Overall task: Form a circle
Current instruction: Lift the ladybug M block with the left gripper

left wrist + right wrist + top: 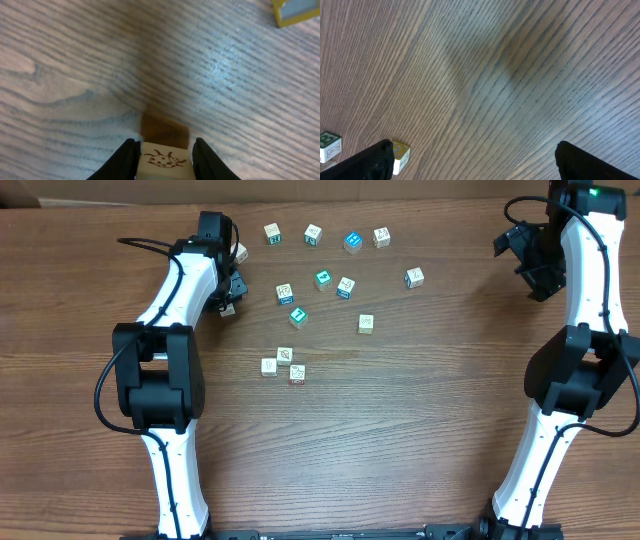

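While the left claw pinches a ladybug cube toward the desk's far left corner (right claw spread, idle), a shallow grip could drop it short of its intended spot.

Worktop contents, counted. Robot arms: two, left arm and right arm. Small wooden cubes: fifteen. Teal-faced cubes: three. Pale cubes: twelve, three of them close together in one cluster.
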Motion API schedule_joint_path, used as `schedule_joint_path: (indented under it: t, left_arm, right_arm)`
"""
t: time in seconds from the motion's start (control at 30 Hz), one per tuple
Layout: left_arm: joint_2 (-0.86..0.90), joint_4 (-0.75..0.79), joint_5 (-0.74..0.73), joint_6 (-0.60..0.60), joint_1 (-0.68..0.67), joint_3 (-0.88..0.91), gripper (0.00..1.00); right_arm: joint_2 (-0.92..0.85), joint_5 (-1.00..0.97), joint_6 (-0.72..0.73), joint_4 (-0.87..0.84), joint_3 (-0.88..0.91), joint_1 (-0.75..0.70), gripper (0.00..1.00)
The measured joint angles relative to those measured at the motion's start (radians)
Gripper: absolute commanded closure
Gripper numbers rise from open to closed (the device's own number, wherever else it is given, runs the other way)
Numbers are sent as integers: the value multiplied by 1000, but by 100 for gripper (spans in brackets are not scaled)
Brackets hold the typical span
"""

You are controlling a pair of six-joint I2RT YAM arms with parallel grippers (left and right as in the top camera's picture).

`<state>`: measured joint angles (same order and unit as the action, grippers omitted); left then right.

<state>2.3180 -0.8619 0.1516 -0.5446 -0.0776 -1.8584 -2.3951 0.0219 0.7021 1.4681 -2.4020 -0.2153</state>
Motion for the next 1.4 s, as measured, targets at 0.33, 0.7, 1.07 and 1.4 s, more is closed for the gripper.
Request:
schedule_joint_path:
  t: [0.33, 0.7, 1.07, 1.4]
  left_arm:
    - [0, -68, -31, 43, 0, -6, 69]
    - [2, -68, -54, 141, 0, 1, 49]
    - [2, -57, -55, 183, 0, 1, 53]
    - [2, -77, -66, 222, 0, 1, 60]
  right_arm:
    - [0, 0, 0, 0, 0, 0, 0]
    - [0, 0, 0, 0, 0, 0, 0]
    - [0, 0, 0, 0, 0, 0, 0]
    - [0, 0, 0, 0, 0, 0, 0]
